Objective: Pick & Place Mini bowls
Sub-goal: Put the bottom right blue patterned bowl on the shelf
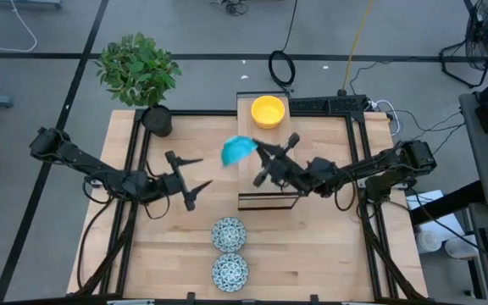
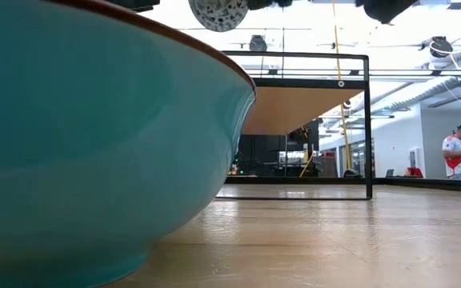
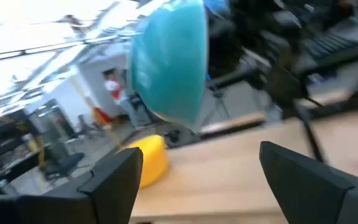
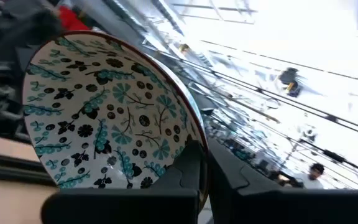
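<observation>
My right gripper is shut on a mini bowl, white with blue flowers inside and light blue outside, high above the table's middle. The low view shows that bowl at the top. My left gripper hangs open over the table left of it, touching nothing. Two more patterned bowls sit on their bases near the near edge. A yellow bowl rests on the raised shelf at the far side. My right gripper pinches the bowl's rim, one finger inside the hollow and one outside. The fingers come roughly level from the table's right. The bowl is lifted clear and tipped, its light-blue outside turned up and left, its patterned inside facing down toward the gripper.
A black-framed shelf stands at the table's middle, reaching to the far edge. A dark plant pot sits at the far left corner. Bare wood lies to the left and right of the two near bowls. A person stands in the room behind.
</observation>
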Controlling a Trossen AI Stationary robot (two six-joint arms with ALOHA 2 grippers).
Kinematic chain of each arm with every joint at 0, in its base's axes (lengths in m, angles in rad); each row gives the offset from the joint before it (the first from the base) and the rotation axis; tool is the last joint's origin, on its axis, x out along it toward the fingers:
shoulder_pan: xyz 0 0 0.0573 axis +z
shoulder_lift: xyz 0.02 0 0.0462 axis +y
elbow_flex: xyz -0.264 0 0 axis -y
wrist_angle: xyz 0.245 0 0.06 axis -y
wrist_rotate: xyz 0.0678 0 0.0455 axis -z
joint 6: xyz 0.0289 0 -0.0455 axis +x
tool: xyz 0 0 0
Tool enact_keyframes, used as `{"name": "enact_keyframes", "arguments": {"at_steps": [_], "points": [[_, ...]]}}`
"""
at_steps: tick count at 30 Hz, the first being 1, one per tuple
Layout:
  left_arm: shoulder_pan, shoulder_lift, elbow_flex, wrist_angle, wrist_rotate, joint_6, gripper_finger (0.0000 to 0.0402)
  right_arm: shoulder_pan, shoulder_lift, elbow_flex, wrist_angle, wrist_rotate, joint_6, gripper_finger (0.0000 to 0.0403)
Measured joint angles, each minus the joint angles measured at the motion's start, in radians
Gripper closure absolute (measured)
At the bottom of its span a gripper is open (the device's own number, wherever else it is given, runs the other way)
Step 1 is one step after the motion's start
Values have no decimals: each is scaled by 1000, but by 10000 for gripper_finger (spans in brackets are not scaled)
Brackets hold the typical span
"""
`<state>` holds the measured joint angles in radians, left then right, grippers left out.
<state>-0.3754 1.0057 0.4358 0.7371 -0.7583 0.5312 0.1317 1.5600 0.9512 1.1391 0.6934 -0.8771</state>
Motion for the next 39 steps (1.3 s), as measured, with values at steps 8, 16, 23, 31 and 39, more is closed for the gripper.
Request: {"name": "enact_keyframes", "arguments": {"at_steps": [8,16,23,31,39], "points": [[150,87,30,113,234,40,75,-83,5,0,-14,-95,114,402],[226,231,173,130,185,92,75,-100,7,0,-11,-117,154,402],[245,261,228,137,54,139,75,-91,9,1,-29,-122,146,403],[234,259,230,207,9,222,93,-85,8,2,-37,-114,165,403],[239,259,230,216,1,196,273,-85,6,2,-89,-110,232,402]]}}
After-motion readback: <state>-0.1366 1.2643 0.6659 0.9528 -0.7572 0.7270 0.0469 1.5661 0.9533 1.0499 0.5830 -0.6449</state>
